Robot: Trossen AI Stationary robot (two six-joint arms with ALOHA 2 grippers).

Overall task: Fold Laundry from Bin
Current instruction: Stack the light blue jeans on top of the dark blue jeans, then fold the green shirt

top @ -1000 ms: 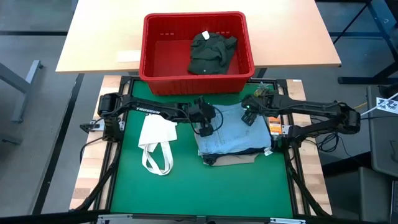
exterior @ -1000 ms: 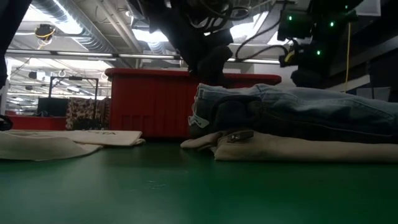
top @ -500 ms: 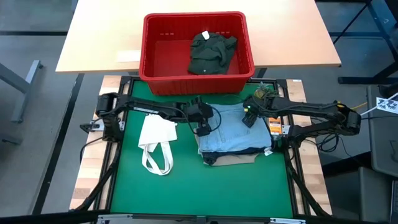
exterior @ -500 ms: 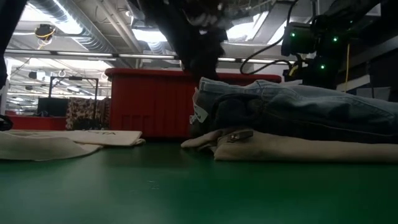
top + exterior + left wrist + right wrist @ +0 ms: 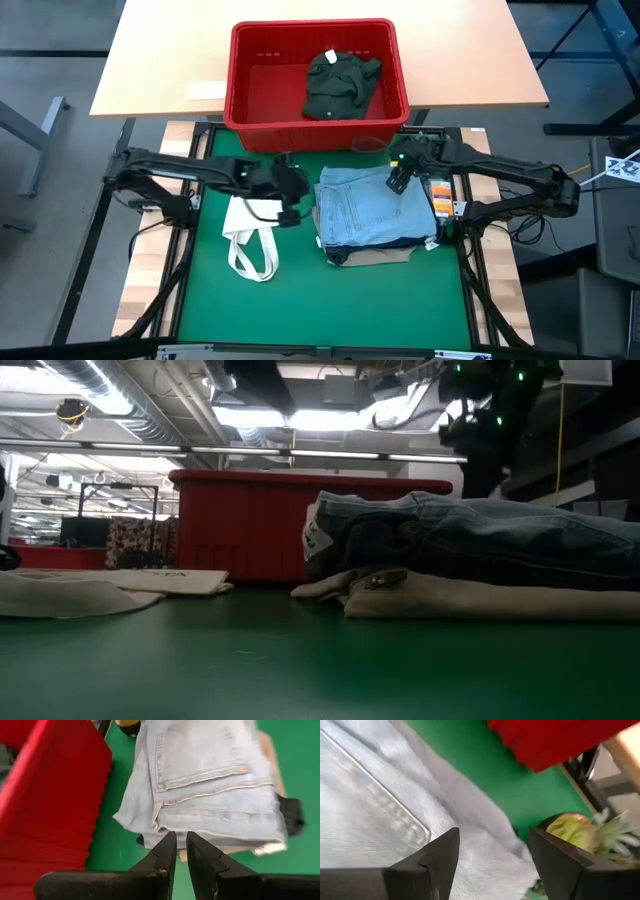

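Note:
Folded light blue jeans lie on top of a stack, over a dark piece and beige trousers that rest on the green mat. A dark olive garment lies inside the red bin on the far table. My left gripper is shut with nothing between its fingers. It hangs in the air left of the stack, over the right edge of a white tote bag. My right gripper stands open above the jeans' far right corner and holds nothing.
The white tote bag lies flat on the mat's left half with its straps toward the near edge. A small yellow-green object sits at the mat's far right corner beside the bin. The near half of the mat is bare green.
My left gripper has drawn back from the jeans' left edge, rising and moving toward the table's left, and now hangs over the tote bag. My right gripper has lifted a little off the jeans and shifted toward the far edge. The jeans stay folded on the stack.

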